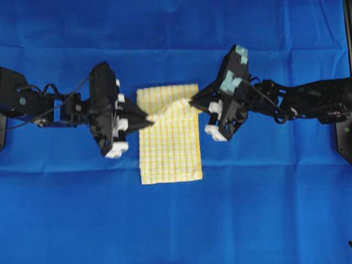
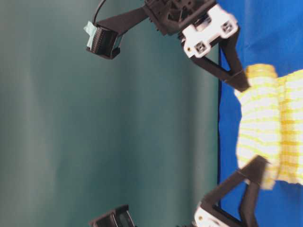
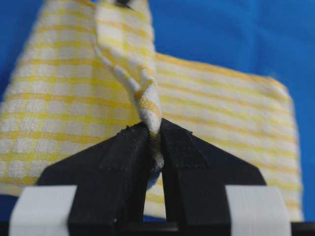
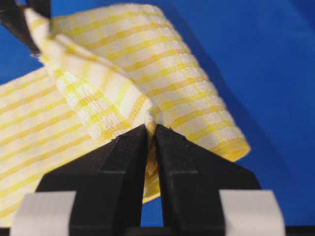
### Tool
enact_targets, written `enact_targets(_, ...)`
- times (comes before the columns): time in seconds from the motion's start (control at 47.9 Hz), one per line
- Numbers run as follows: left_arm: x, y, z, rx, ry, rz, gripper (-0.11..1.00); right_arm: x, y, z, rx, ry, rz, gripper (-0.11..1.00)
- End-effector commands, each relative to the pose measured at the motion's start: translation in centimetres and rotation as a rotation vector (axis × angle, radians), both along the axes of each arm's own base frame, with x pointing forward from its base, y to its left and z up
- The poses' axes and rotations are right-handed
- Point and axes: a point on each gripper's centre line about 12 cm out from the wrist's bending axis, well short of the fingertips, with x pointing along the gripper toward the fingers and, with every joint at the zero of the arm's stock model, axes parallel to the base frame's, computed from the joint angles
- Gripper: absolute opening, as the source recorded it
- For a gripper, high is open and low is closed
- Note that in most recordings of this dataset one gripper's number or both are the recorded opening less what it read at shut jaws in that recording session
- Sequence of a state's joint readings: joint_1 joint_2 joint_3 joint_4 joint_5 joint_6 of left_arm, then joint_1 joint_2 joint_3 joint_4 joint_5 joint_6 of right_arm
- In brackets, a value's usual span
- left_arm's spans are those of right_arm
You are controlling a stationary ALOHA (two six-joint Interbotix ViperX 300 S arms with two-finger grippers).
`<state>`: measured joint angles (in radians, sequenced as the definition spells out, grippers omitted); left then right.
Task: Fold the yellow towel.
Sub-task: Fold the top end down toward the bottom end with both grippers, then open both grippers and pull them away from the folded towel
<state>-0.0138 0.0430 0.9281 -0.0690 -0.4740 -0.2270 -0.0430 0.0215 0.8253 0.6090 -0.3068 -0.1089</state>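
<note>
yellow towel (image 1: 169, 148): woven cloth, matt | blue cloth (image 1: 176, 220): smooth, matt | left claw (image 3: 153, 132): matt black plastic

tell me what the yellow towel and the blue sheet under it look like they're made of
Yellow towel: thin woven fabric, probably cotton, matte; the checked weave shows and it bunches softly in the closed jaws.
Blue cloth: plain smooth fabric, matte, with faint creases; fibre unclear.

You see a blue cloth (image 1: 176, 220) covering the whole work surface from overhead, marked by soft wrinkles and faint straight creases running across it. Light falls evenly, with few shadows. At table level, a plain teal-green backdrop (image 2: 94, 132) fills the space behind the cloth's edge, blurred and featureless.
</note>
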Motion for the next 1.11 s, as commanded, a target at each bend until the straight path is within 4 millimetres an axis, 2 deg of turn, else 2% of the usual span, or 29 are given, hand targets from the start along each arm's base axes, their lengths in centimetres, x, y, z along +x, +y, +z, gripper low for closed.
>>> enact_targets(0.0,0.1,-1.6,0.9,-0.012,-0.031,-0.039,0.03,0.2,1.2,1.2,0.001,-0.039,0.023,0.06)
enact_targets(0.251,-0.1,-5.2,0.8,-0.037,-0.026,-0.131,0.03,0.1,3.9,0.9,0.022,-0.033,0.079,0.06)
enact_targets(0.418,0.3,-6.7,0.9,-0.039,-0.034,-0.172,0.03,0.1,4.9,0.8,0.026,-0.028,0.106,0.06)
enact_targets(0.585,0.7,-6.9,0.4,-0.033,-0.028,-0.176,0.03,0.0,5.5,0.6,0.026,-0.020,0.121,0.06)
enact_targets(0.857,0.7,-7.1,-1.5,-0.027,0.025,-0.180,0.03,0.1,6.6,-0.8,0.020,0.010,0.146,0.06)
enact_targets(1.087,0.6,-7.0,-1.6,-0.024,0.034,-0.181,0.03,0.2,7.1,-1.2,0.026,0.020,0.154,0.06)
